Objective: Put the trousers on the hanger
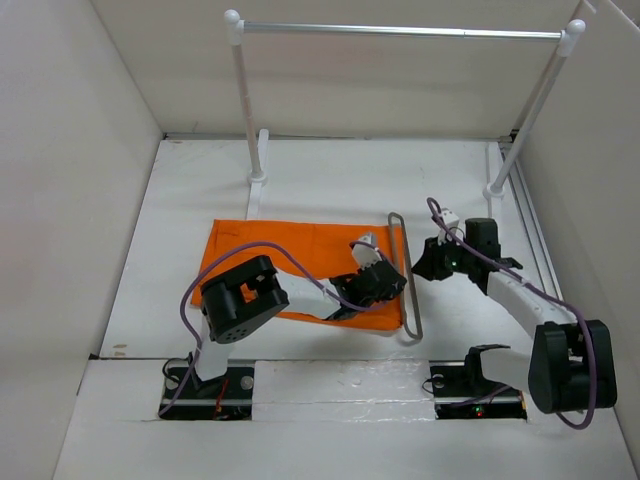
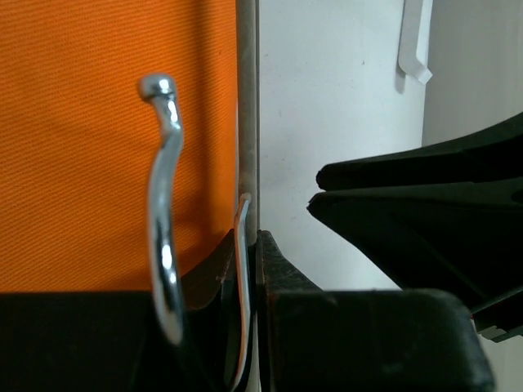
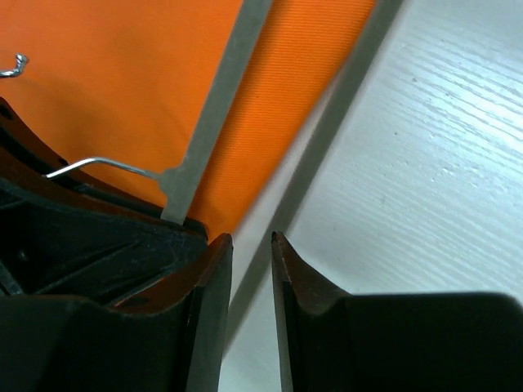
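The orange trousers (image 1: 270,260) lie flat and folded on the white table; they also show in the left wrist view (image 2: 82,163) and the right wrist view (image 3: 106,82). The grey hanger (image 1: 411,310) lies along their right edge. My left gripper (image 1: 390,282) is shut on the hanger's thin bar (image 2: 248,122), beside its metal hook (image 2: 163,204). My right gripper (image 1: 422,265) sits just right of the hanger, jaws a little apart (image 3: 252,238), with nothing gripped. The hanger bar (image 3: 216,106) runs to its upper left, and a dim grey band runs between its fingertips.
A silver rail (image 1: 400,30) on white posts (image 1: 247,110) stands at the back. White walls close in the left, right and back. The right gripper's black body (image 2: 425,212) is close beside the left one. A white bracket (image 2: 415,49) lies beyond.
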Controlling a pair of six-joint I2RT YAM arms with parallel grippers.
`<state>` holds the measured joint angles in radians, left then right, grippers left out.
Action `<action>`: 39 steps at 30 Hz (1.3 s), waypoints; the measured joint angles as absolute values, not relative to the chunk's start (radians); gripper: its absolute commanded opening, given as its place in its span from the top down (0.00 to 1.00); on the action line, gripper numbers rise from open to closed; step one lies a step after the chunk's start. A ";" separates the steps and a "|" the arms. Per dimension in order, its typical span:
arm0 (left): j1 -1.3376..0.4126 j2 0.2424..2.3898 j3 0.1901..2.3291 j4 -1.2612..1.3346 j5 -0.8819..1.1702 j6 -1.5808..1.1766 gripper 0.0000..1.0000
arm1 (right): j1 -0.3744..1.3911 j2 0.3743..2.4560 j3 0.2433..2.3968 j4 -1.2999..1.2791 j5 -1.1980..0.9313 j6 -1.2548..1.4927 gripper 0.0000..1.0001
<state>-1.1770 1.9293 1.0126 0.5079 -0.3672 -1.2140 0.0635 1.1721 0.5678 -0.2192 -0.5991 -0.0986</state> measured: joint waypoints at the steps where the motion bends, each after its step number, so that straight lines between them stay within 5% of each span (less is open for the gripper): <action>1: -1.179 1.932 1.015 0.502 -0.367 -1.214 1.00 | 0.071 1.179 0.560 -0.197 -0.601 -0.090 0.67; 12: -1.178 1.959 1.063 0.422 -0.332 -1.190 1.00 | 0.204 1.209 0.496 -0.019 -0.507 0.095 0.58; 27: -1.164 1.917 0.997 0.408 -0.332 -1.174 1.00 | 0.290 1.259 0.459 0.093 -0.379 0.326 0.60; 39: -1.158 1.909 0.997 0.442 -0.307 -1.140 1.00 | 0.299 0.980 0.397 0.006 -0.172 0.371 0.62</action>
<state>-1.1584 1.9087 0.9974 0.4419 -0.3065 -1.1404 0.2989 0.9798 0.3973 0.0059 -0.1719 0.3706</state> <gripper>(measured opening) 0.032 0.367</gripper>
